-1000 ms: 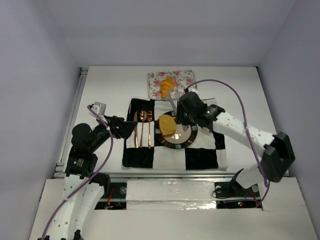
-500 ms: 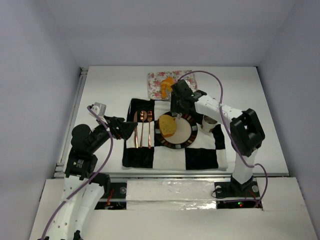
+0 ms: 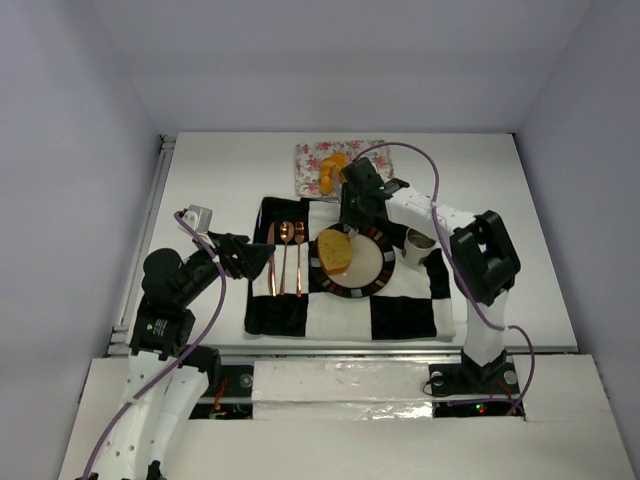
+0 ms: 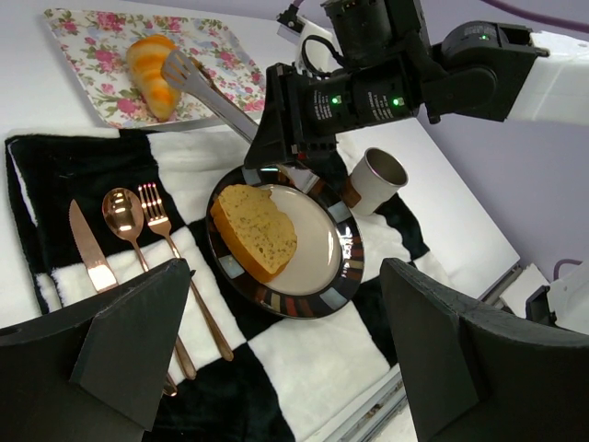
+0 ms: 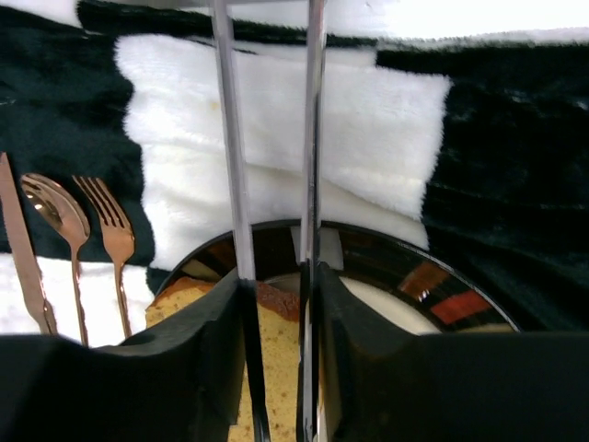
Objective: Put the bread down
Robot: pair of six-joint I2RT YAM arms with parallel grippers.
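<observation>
i'm holding the right gripper [image 4: 273, 138] clamped on the handle end of the metal tongs [image 4: 216, 92], hanging over the far rim of the round plate [image 4: 352, 262], because the tongs are giving me the reach i need: their arms are running out ahead of the fingers to the croissant [image 4: 149, 63] lying on the floral tray [image 4: 83, 41] beyond. the tong tip is sitting at the croissant's side, and i cannot tell whether it is touching; in the right wrist view the two arms are showing a narrow gap between them. the bread slice [image 4: 256, 230] is already lying just below that gripper, on the half of the plate nearer the cutlery, leaving bare plate on the cup side, so i'm judging the croissant to be the piece left to bring over. the cup [image 4: 377, 177] is standing just beside the gripper's outer side, near the plate rim, so i'm counting on little room there. the left gripper [image 3: 250, 258] is hovering with fingers wide apart, off beyond the knife [image 4: 87, 244], spoon [image 4: 124, 216] and fork [image 4: 170, 249] on the checkered mat [image 4: 304, 364], leaving the path between tray and plate open.
</observation>
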